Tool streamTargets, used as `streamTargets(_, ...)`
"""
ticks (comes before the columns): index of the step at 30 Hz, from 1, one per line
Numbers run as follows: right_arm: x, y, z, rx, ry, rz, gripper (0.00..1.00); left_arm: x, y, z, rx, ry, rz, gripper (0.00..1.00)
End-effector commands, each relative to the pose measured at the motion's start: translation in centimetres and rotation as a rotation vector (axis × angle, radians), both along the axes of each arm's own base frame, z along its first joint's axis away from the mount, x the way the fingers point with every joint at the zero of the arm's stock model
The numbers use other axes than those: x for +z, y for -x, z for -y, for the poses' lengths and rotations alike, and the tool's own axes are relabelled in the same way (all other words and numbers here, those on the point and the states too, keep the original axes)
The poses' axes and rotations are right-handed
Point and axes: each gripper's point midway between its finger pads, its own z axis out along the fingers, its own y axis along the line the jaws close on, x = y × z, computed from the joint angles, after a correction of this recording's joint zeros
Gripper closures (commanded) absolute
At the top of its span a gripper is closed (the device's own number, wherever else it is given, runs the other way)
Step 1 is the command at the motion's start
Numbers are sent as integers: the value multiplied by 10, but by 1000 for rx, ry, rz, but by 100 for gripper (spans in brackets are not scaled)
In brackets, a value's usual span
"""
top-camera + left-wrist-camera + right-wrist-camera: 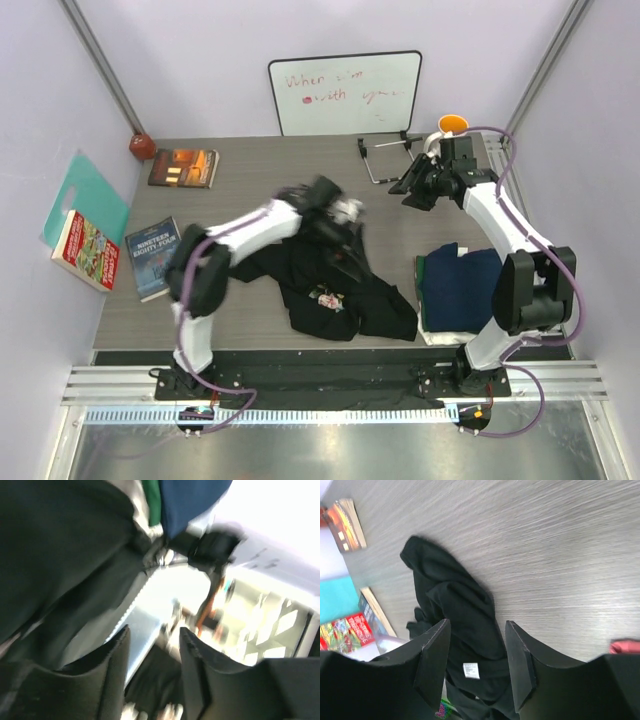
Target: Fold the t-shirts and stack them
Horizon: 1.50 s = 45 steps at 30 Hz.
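Cloth, black and limp, lies in a crumpled heap near the middle of the tabletop (260,165). This is the black t-shirt (345,290), bunched into soft ridges and folds, with a small pink-and-white patch of print facing up (my right wrist view also catches a small white label (471,670) on it). To its right, near the front edge, sits the folded stack. The navy t-shirt (462,285) lies on top, flat and squared. The green t-shirt (152,502) shows as a thin edge beneath it, and the white t-shirt (440,337) peeks out at the bottom.

My left jaws hang over the far part of the black heap. Their matte dark fingers (112,680) stand parted with nothing between them, though that view is badly blurred. My right jaws are raised over the far right of the tabletop, half open and empty, looking down on grey wood-grain laminate.

On the left side lie an orange-covered book (184,168) and a blue paperback (152,258). A whiteboard (345,95) with rounded corners and red scrawl leans against the back wall.
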Motion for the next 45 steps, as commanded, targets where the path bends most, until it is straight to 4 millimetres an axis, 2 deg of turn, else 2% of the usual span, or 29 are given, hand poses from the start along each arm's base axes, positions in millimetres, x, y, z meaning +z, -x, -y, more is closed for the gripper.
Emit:
streamTargets(1, 15, -5, -26, 164, -23, 36, 47, 52, -95, -117, 425, -13, 229, 52)
streamTargets(2, 14, -3, -32, 196, -19, 33, 47, 56, -111, -156, 527, -52, 269, 50)
streamTargets(3, 11, -4, -40, 231, -22, 14, 47, 53, -118, -177, 554, -99, 321, 50)
streamTargets(4, 9, 3, -58, 311, -33, 10, 47, 41, -120, -202, 595, -211, 339, 50)
streamTargets(5, 6, 6, -65, 343, -30, -5, 47, 43, -128, -222, 638, -259, 370, 50)
streamTargets(6, -2, 3, -74, 375, -27, -29, 46, 40, -131, -235, 657, -311, 384, 50)
streamTargets(8, -12, 18, -100, 470, -35, -73, 46, 33, -134, -253, 700, -356, 370, 50)
streamTargets(9, -11, 20, -111, 502, -48, -74, 45, 34, -137, -255, 719, -348, 370, 50)
streamTargets(10, -21, 26, -126, 543, -68, -107, 44, 31, -137, -258, 745, -341, 344, 50)
streamTargets(12, -19, 29, -148, 595, -90, -105, 44, 31, -143, -260, 777, -338, 357, 50)
streamTargets(13, -31, 30, -156, 613, -84, -130, 44, 29, -144, -263, 792, -342, 352, 51)
streamTargets(14, -34, 40, -174, 670, -72, -130, 44, 29, -146, -264, 799, -345, 352, 51)
streamTargets(15, -34, 41, -182, 695, -59, -132, 43, 27, -147, -267, 806, -351, 343, 51)
streamTargets(16, -48, 44, -189, 714, -42, -162, 43, 26, -148, -271, 817, -354, 336, 51)
streamTargets(17, -53, 52, -199, 747, -28, -172, 43, 25, -149, -273, 814, -353, 338, 51)
streamTargets(20, -53, 62, -214, 798, -20, -167, 43, 20, -149, -285, 822, -375, 328, 51)
streamTargets(24, -54, 71, -227, 842, -42, -164, 43, 12, -148, -298, 852, -382, 294, 52)
streamTargets(25, -56, 72, -228, 854, -39, -164, 42, 8, -148, -308, 884, -385, 274, 52)
streamTargets(33, -70, 72, -238, 888, -32, -170, 43, 3, -145, -312, 905, -369, 246, 53)
streamTargets(38, -87, 75, -242, 908, -35, -203, 43, 4, -142, -314, 898, -375, 256, 53)
streamTargets(40, -85, 76, -246, 925, -54, -203, 43, 1, -140, -316, 896, -383, 248, 53)
streamTargets(43, -82, 80, -254, 953, -73, -194, 47, -5, -137, -318, 892, -389, 238, 53)
streamTargets(44, -81, 82, -257, 961, -77, -192, 53, -7, -135, -318, 890, -392, 234, 53)
streamTargets(45, -79, 85, -260, 972, -81, -188, 55, -8, -134, -319, 888, -393, 232, 53)
